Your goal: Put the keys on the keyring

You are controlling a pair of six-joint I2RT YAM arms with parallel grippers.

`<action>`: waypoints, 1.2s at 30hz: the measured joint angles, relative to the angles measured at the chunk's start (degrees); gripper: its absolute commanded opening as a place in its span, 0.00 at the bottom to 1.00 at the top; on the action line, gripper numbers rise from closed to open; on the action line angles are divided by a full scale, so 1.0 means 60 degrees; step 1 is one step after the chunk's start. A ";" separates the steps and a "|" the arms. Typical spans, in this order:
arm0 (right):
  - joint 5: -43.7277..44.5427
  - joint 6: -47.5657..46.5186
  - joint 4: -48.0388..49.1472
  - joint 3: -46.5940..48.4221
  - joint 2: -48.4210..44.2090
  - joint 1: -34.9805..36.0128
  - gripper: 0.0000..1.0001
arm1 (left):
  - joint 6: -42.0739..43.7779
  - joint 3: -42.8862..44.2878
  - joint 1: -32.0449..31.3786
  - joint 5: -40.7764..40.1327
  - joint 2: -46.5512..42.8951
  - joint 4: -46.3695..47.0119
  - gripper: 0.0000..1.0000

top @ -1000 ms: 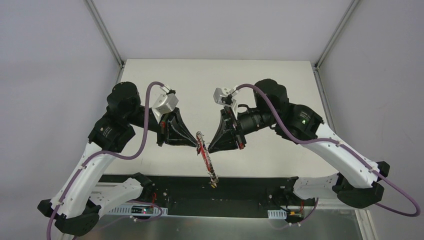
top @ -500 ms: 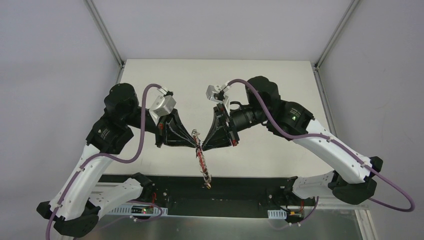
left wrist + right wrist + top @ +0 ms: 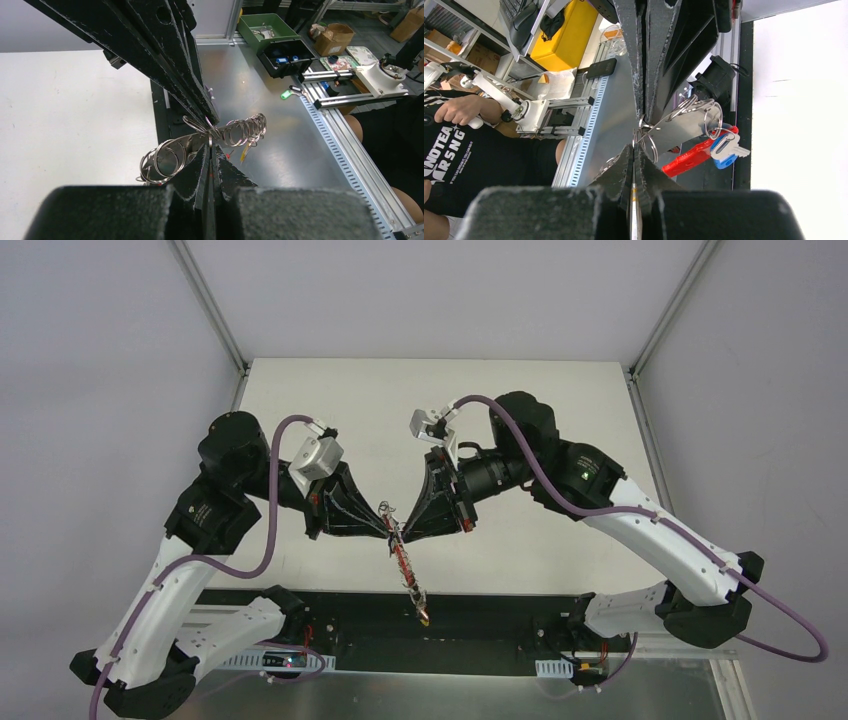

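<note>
Silver keyring (image 3: 241,131) between left fingers (image 3: 352,511), right fingers (image 3: 436,510)

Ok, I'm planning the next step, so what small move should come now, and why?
Probably ease the left tool and right tool slightly apart to spread a ring's coil. Both are shut on the keyring in mid-air, tips almost meeting; the blue key hangs by a ring, threaded or not I cannot tell.

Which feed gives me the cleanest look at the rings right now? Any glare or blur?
Left wrist: keyring sharp, nearest foreground blurred. Right wrist: blue-headed key crisp, but the white table is blown out beside it. Top external: even light, rings too small to resolve.
</note>
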 measured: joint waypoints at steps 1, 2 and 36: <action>0.0000 0.0022 0.0007 0.0000 0.0000 0.0000 0.00 | 0.0004 0.0000 0.0000 0.0000 0.0000 0.0000 0.00; 0.0000 0.0044 0.0022 0.0000 0.0000 0.0000 0.00 | 0.0011 0.0000 0.0000 0.0004 0.0000 0.0000 0.00; -0.0335 0.0437 0.0277 0.0000 0.0331 0.0091 0.00 | 0.0240 -0.0076 0.0000 -0.0004 -0.0364 -0.0025 0.00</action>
